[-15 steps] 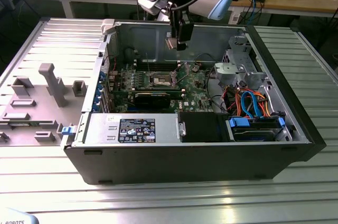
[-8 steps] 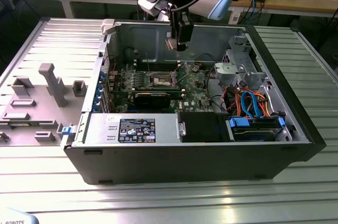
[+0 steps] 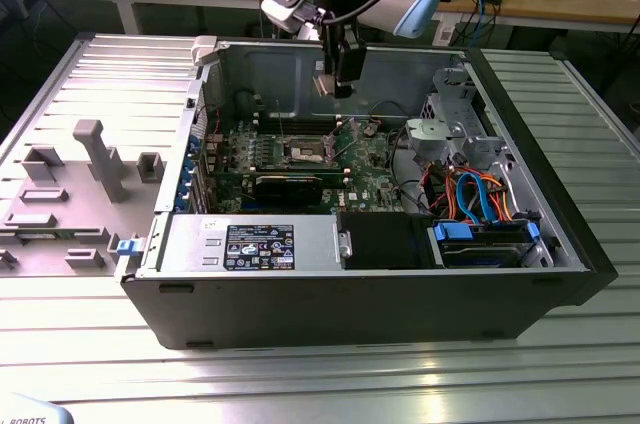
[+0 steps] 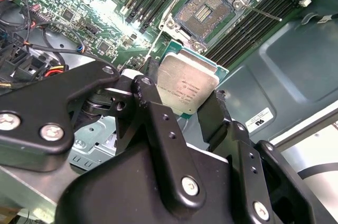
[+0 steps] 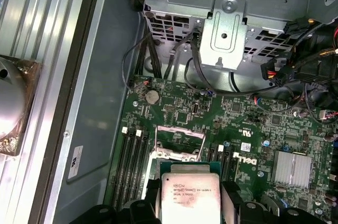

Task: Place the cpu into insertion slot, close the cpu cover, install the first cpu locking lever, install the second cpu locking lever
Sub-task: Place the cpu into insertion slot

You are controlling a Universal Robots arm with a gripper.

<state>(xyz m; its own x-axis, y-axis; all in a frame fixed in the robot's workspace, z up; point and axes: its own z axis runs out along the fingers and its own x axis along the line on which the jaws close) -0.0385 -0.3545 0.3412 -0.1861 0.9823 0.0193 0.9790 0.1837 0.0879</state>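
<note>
Setting: open computer case (image 3: 560,244) lying on its side on a slatted metal desk (image 3: 300,374), its inside turned up.
Arm: reaches in from the far edge of the exterior view, the hand (image 3: 340,79) hanging above the green motherboard (image 3: 370,169), well clear of it.
Hand, state: closed to the chip's width in both wrist views, black fingers (image 4: 153,102) pressed on two opposite edges of the cpu (image 4: 187,89); hand also at (image 4: 182,97) and (image 5: 188,197).
The cpu: silvery-grey metal top on a green rim, gripped at (image 5: 187,195), held in the air near the insertion slot and not seated in it.
The insertion slot: square socket with a dark centre and silver rim (image 4: 203,10), bare, also at (image 5: 178,140) and (image 3: 308,152).
The cpu cover: silver frame at the slot's edge (image 5: 179,128); flat or raised, cannot tell.
Lever: thin metal rod (image 4: 261,11) angling away from one corner of the slot.
Memory slots: long black rows (image 5: 132,155) beside the slot.
Graphics card: long and black (image 3: 290,184), nearer the camera than the slot in the exterior view.
Drive cage: silver sheet metal (image 3: 450,129), to the exterior view's right of the board.
Cables: blue and orange bundle (image 3: 478,194) below the cage.
Fixture tray: grey moulded blocks (image 3: 90,174) at the exterior view's left, outside the case.
</note>
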